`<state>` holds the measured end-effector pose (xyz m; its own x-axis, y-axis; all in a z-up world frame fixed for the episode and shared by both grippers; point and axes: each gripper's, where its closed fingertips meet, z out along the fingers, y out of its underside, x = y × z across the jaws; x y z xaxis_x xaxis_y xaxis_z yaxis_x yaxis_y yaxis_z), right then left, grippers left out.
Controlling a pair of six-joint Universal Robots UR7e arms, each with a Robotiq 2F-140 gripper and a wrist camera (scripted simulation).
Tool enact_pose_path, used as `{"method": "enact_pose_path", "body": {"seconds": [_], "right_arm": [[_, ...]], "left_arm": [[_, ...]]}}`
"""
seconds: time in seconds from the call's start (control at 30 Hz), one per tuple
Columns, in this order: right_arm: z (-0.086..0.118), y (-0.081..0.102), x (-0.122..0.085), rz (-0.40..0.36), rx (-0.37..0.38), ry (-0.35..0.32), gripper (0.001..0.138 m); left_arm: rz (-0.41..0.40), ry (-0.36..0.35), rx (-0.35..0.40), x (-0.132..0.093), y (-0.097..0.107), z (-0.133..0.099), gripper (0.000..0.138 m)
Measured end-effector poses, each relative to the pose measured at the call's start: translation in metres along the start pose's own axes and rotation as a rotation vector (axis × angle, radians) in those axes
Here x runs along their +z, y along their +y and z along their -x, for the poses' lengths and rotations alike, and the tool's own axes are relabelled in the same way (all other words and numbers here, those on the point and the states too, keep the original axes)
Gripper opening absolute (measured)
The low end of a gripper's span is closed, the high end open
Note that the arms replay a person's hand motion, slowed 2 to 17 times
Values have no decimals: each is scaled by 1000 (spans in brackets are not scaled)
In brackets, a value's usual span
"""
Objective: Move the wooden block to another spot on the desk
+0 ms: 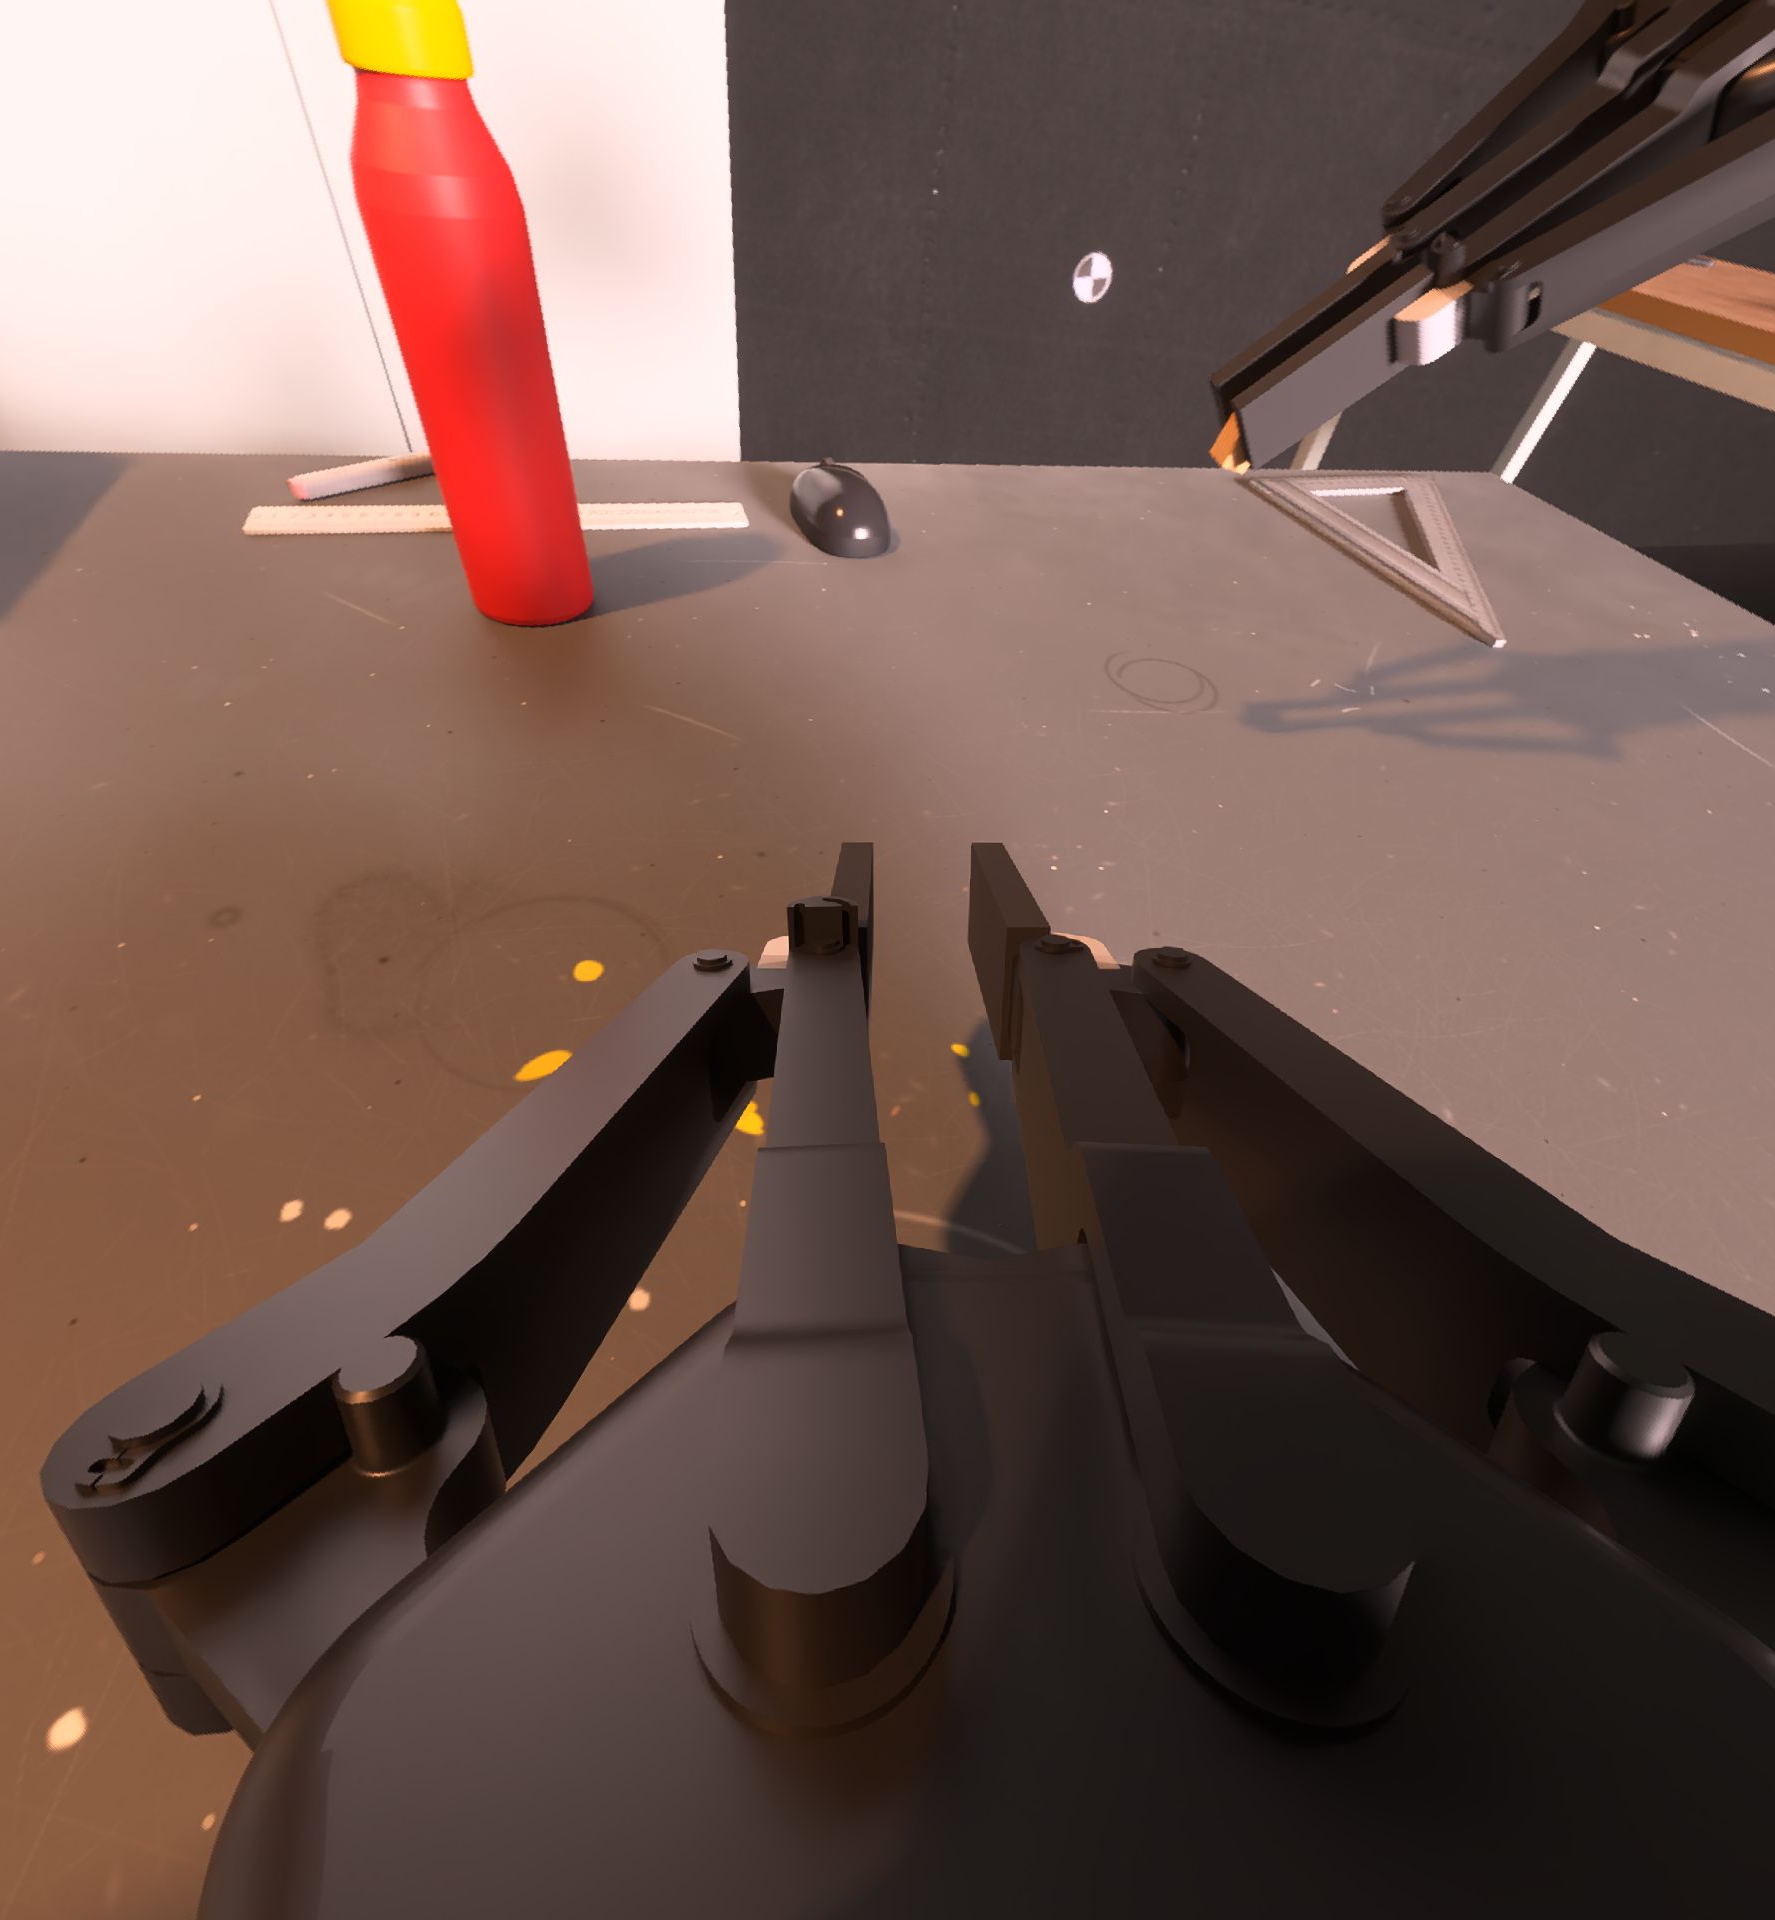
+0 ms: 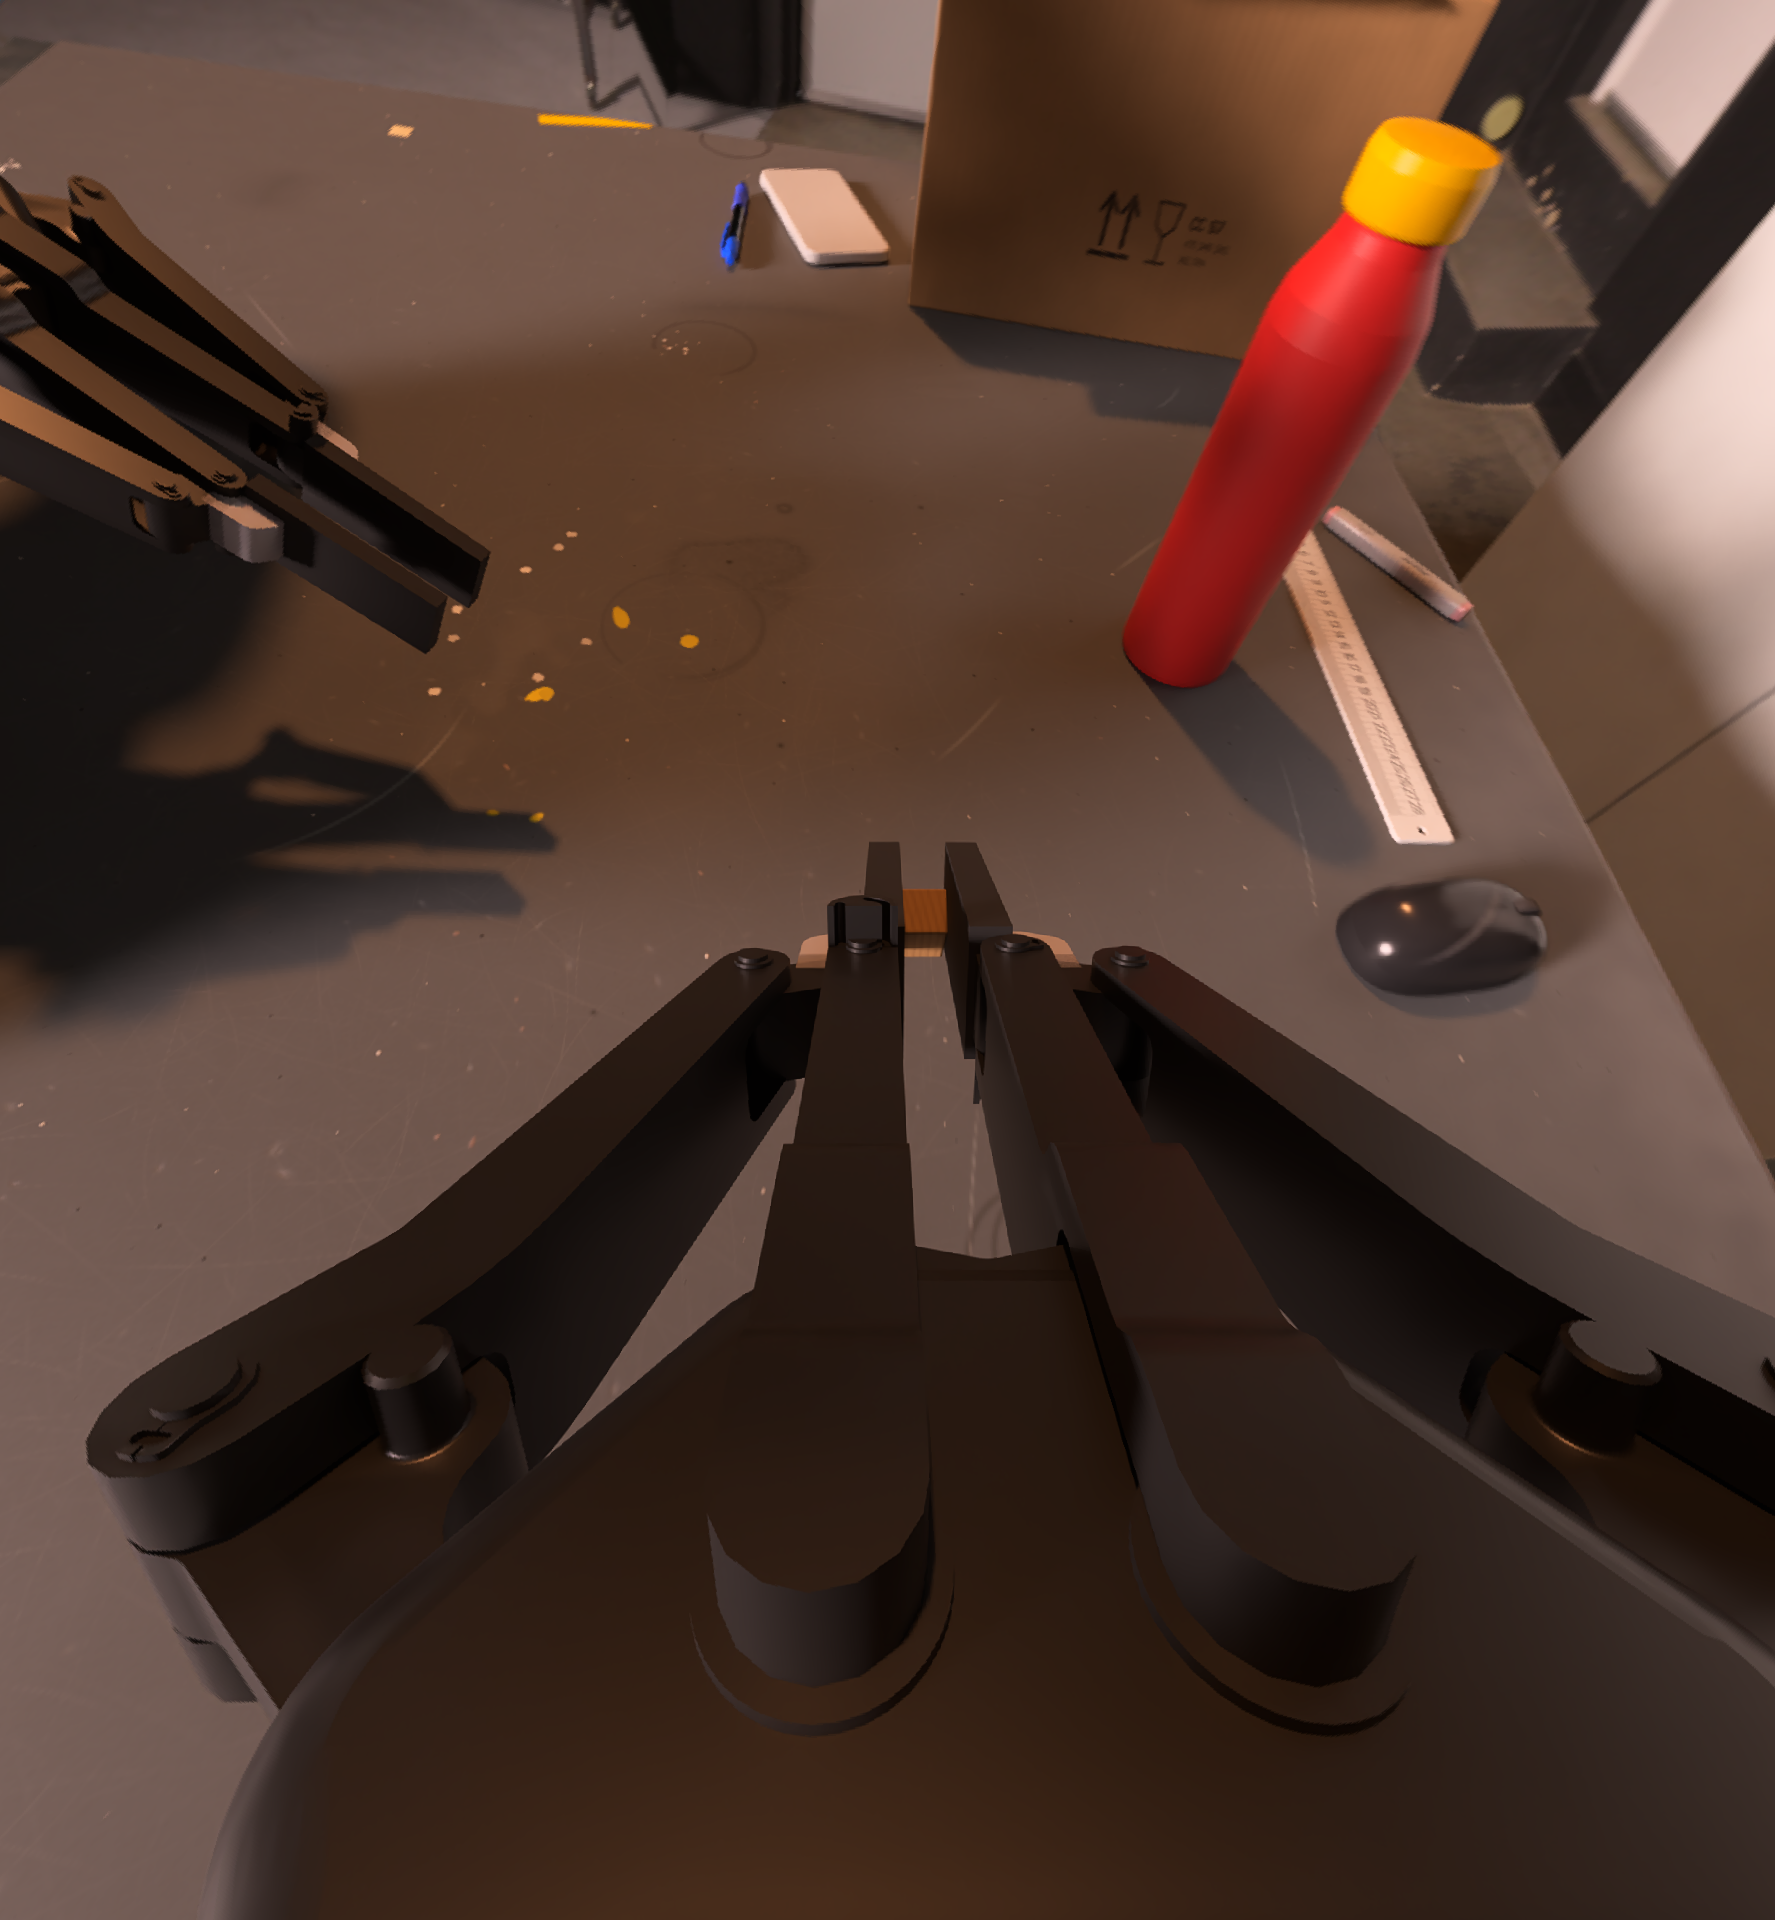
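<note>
**Small block pinched at the fingertips, high over the desk**

The biggest risk, as I judge it, is the small orange-brown wooden block (image 2: 927, 912) slipping out. The right end effector (image 2: 924, 883) pinches it between its 2 fingers close to their tips, and only a narrow sliver of wood shows, so the hold looks shallow. A jolt or a fast swing could twist the block loose. In the left wrist view the same block (image 1: 1226, 445) pokes out past the fingertips in the upper right of the frame, clear above the dark grey scuffed desk (image 1: 966, 727), so a drop from there could bounce it off the edge or onto the grey triangular set square (image 1: 1382, 540) below.

A second risk is collision: the tall red bottle with a yellow cap (image 2: 1298, 416), right of centre, and the glossy black computer mouse (image 2: 1439, 935), at right, both lie near a possible set-down path.

The left end effector (image 1: 921, 883) hangs low over the desk, its fingers slightly parted around nothing.

The block itself looks tiny, squarish and warm-toned, with a paler lower face.
</note>
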<state>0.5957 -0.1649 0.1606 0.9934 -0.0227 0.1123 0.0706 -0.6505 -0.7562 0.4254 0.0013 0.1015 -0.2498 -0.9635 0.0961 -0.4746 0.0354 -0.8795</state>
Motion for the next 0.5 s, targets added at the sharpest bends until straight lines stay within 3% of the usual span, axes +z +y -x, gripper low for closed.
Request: {"method": "enact_pose_path", "body": {"seconds": [0.2,0.5], "right_arm": [[-3,-14,57,71,-32,-77,12],[-5,-5,142,232,19,-194,12]], "left_arm": [[-11,-33,-48,-4,-1,14,25],[-19,-62,-55,-6,0,25,25]]}}
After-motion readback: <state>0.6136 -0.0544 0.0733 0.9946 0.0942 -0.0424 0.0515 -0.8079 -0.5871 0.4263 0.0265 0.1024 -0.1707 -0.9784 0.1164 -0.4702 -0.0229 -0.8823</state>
